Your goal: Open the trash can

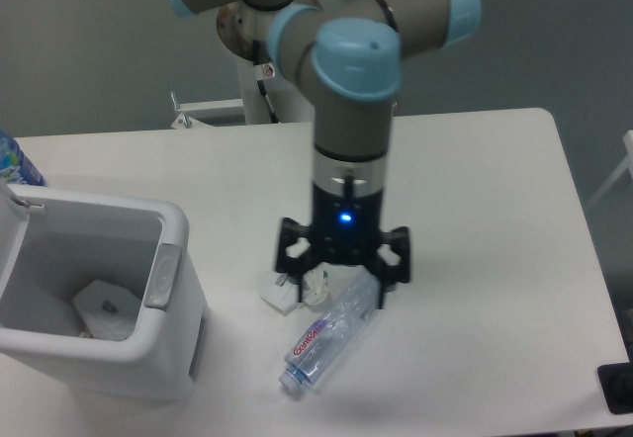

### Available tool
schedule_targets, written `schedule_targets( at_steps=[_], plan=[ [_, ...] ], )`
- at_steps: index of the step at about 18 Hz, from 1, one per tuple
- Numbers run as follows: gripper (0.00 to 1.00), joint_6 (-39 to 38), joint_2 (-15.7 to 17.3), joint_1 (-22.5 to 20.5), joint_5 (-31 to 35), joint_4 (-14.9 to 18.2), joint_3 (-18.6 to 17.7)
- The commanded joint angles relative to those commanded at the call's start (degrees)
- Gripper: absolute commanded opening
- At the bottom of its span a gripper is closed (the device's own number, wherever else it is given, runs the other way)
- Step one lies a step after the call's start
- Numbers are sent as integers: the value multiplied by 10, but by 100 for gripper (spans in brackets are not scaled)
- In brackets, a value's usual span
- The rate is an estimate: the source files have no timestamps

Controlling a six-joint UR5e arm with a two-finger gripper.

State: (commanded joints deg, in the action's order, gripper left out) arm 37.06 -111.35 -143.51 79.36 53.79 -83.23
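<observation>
The white boxy trash can (176, 358) stands at the table's front left. Its top is uncovered and the inside shows, with a crumpled white item (104, 308) at the bottom. Its lid (12, 208) stands raised at the far left edge. The grey oblong button (163, 277) sits on the right rim. My gripper (336, 287) points down at a slant to the right of the can, apart from it. Its jaws are spread open, high over a crumpled white paper (295, 289) and the upper end of a clear plastic bottle (326, 338) lying on the table.
A blue-capped bottle (14, 160) shows at the far left behind the can. A dark object (618, 390) sits at the table's front right corner. The robot's base stands behind the table's far edge.
</observation>
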Motion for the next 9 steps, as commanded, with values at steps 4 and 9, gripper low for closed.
schedule_targets(
  at_steps=[4,9],
  plan=[
    [100,95,-8,-30,6,5,-25],
    [100,251,-2,-58,57,4,-79]
  ],
)
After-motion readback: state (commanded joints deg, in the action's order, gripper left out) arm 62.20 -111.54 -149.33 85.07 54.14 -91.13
